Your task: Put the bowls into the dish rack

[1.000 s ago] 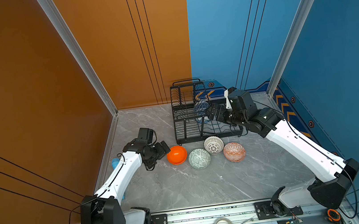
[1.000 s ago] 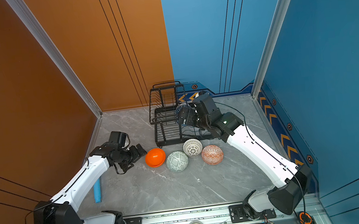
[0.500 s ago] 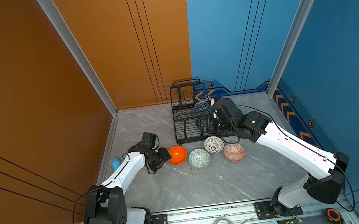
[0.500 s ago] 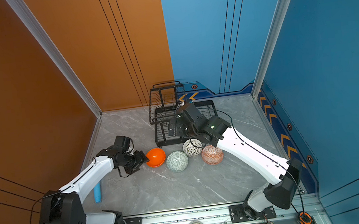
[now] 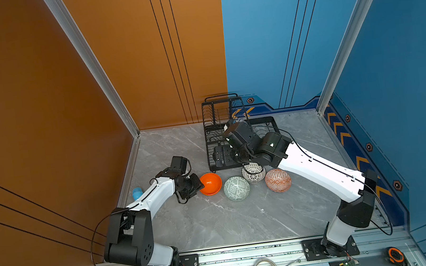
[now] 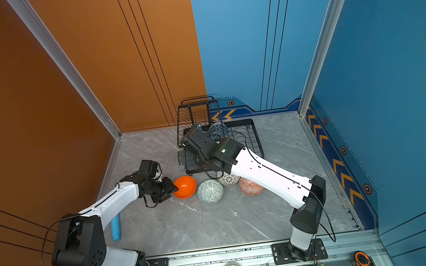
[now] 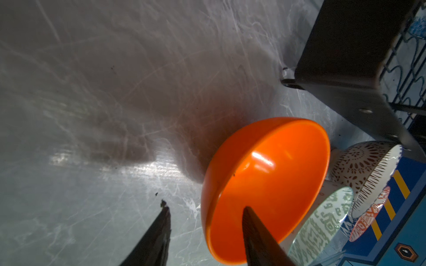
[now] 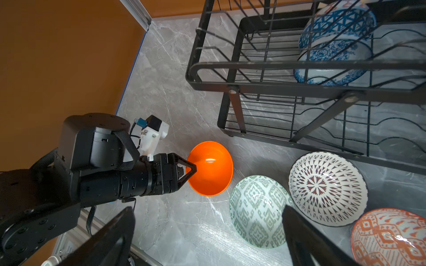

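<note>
Desk (image 5: 217,221): grey marble-look surface, polished, finely scratched.

Black wire dish rack (image 8: 253,65): two bowls stand on edge among its wires, a blue geometric bowl (image 8: 338,23) and a white bowl with blue floral print (image 8: 329,62).

Four bowls sit on the desk in front of the rack:
- a plain glossy orange bowl (image 7: 272,179)
- a pale green patterned bowl (image 8: 255,211)
- a white-and-black lattice bowl (image 8: 327,186)
- an orange-and-white diamond bowl (image 8: 389,237)

Left gripper (image 7: 205,209): straddles the orange bowl's rim, one finger inside and one outside, parted and not yet pinching.

Right gripper (image 8: 208,208): spread wide and empty, hovering above the desk near the green bowl.

Change over the last second: the left gripper has advanced to the orange bowl and narrowed. The right arm has swung from the rack's middle to its front corner. The four desk bowls are unmoved.
</note>
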Motion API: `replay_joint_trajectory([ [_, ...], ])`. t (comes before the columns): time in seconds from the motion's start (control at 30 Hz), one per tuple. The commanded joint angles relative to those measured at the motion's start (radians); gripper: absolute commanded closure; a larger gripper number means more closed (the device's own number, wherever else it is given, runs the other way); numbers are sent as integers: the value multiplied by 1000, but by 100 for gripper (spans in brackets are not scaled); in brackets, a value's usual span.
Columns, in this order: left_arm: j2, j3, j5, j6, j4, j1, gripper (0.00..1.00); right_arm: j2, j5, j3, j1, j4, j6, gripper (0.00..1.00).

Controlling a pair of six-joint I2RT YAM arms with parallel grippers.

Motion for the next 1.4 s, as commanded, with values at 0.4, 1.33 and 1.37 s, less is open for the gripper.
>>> replay_joint_trajectory([
  [0.4,47,17,16,31,25,-19,66,8,76,-11,59,-139,-37,0],
  [1.33,-4,42,13,72,35,41,100,29,29,48,-25,-135,96,0],
  [1.37,-20,44,11,70,35,50,100,29,29,50,-25,-133,103,0],
])
